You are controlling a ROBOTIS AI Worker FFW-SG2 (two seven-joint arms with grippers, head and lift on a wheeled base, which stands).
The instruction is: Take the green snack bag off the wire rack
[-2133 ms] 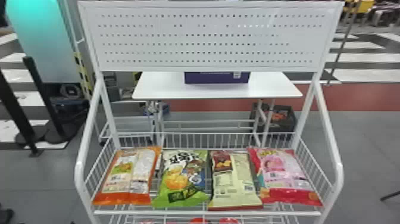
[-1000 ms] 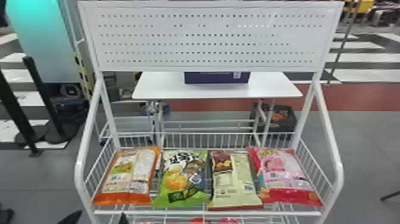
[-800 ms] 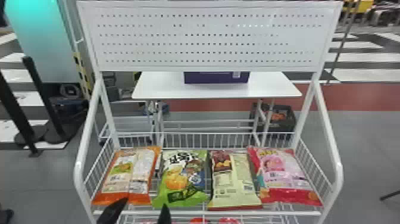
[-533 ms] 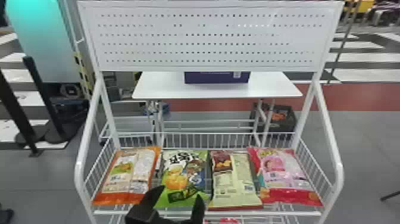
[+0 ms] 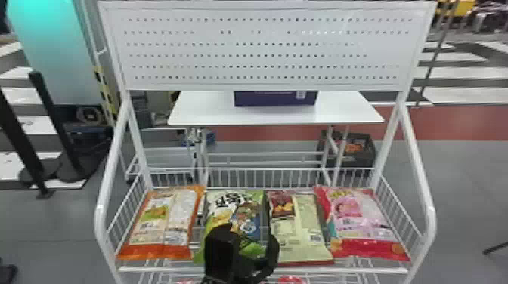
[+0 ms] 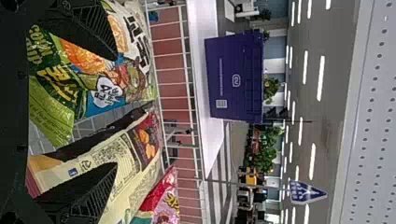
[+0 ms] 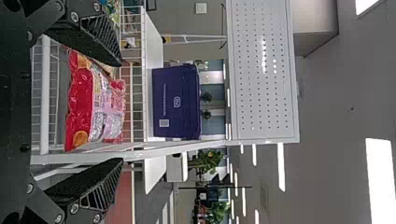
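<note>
Green snack bag (image 5: pixel 235 209) lies face up on the wire rack (image 5: pixel 378 269), second from the left, between an orange-edged snack bag (image 5: pixel 162 223) and a cream snack bag (image 5: pixel 300 230). Our left gripper (image 5: pixel 251 232) is at its near end, and the fingers overlap part of the bag in the head view. They stand apart with nothing gripped; one is in front of the green bag's printed face, the other by its right edge, next to the cream bag. From our left wrist view, the gap spans the border of those two bags, with one finger across each. We cannot tell whether either finger touches the packaging.

Our right gripper (image 7: pixel 122 112) is also spread and empty, with the pink-and-red snack bag (image 5: pixel 359 215) seen beyond its fingers. That bag is at the right end of the row. Behind the rack, a purple box (image 5: pixel 276 99) sits on a white table (image 5: pixel 204 113).
</note>
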